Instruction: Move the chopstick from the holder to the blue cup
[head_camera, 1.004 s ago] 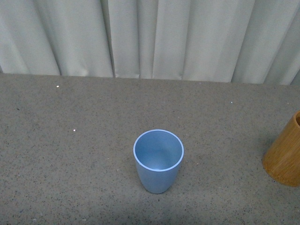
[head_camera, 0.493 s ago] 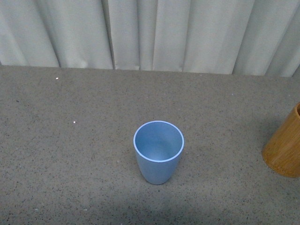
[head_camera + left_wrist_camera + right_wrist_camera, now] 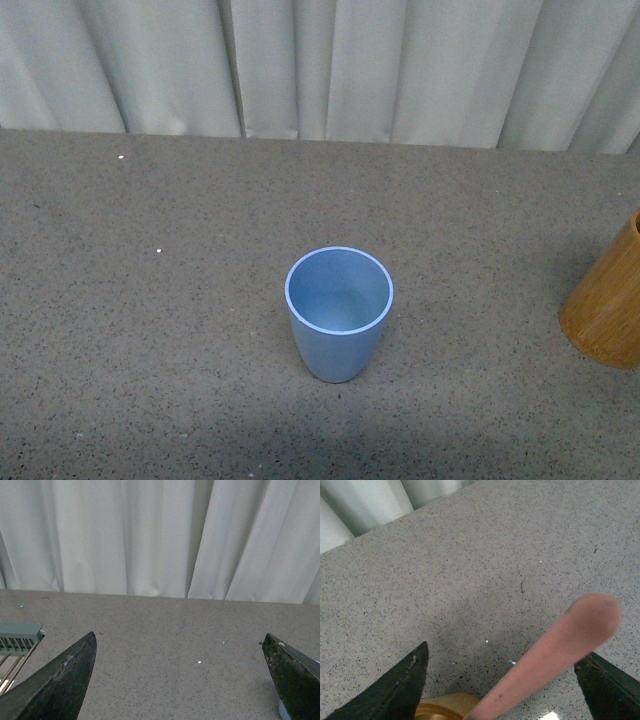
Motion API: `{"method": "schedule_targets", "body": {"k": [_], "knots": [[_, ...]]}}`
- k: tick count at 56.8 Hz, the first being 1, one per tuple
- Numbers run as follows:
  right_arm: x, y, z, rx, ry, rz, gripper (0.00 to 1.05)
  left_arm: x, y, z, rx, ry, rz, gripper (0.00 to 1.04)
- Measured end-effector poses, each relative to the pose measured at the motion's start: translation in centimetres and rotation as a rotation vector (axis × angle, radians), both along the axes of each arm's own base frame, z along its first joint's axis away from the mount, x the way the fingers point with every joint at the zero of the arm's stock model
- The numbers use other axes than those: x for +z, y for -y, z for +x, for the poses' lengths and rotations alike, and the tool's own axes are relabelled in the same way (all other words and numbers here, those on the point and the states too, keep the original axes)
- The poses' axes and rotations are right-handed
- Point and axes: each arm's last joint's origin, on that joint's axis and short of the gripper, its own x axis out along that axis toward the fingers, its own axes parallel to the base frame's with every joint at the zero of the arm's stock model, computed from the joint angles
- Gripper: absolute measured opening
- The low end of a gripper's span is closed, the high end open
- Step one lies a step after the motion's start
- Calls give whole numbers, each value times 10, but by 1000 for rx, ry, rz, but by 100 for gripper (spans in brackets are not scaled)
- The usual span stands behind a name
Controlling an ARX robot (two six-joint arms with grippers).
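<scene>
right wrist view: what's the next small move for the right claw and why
Probably close the right claw on the chopstick. The jaws stand wide apart on either side of the stick, not touching it, and it rises by the rim of the wooden holder. The blue cup stands empty.

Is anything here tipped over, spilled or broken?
Nothing stands out. The cup stands upright and empty; the holder, partly cut off, looks whole. No spill on the table.
</scene>
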Motion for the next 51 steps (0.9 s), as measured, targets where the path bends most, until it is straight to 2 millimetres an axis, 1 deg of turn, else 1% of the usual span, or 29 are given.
{"method": "schedule_targets", "body": {"k": [1,8,11,12,18,23,36,39,42,48,51], "knots": [[-1,0,0,0,0,1,65,0,0,0,0,0,0,98],[-2,-2,1,5,5,4,49,0,0,0,0,0,0,98],[-2,-4,2,13,14,8,38,0,0,0,0,0,0,98],[-1,-5,2,18,18,11,33,0,0,0,0,0,0,98],[0,-7,3,32,33,21,11,0,0,0,0,0,0,98],[0,-7,4,37,43,28,2,0,0,0,0,0,0,98],[1,-6,3,39,54,33,2,0,0,0,0,0,0,98],[5,-5,1,38,66,35,2,0,0,0,0,0,0,98],[11,-5,0,40,89,41,2,0,0,0,0,0,0,98],[33,-5,-7,46,171,50,2,0,0,0,0,0,0,98],[40,-4,-11,44,197,52,2,0,0,0,0,0,0,98]]}}
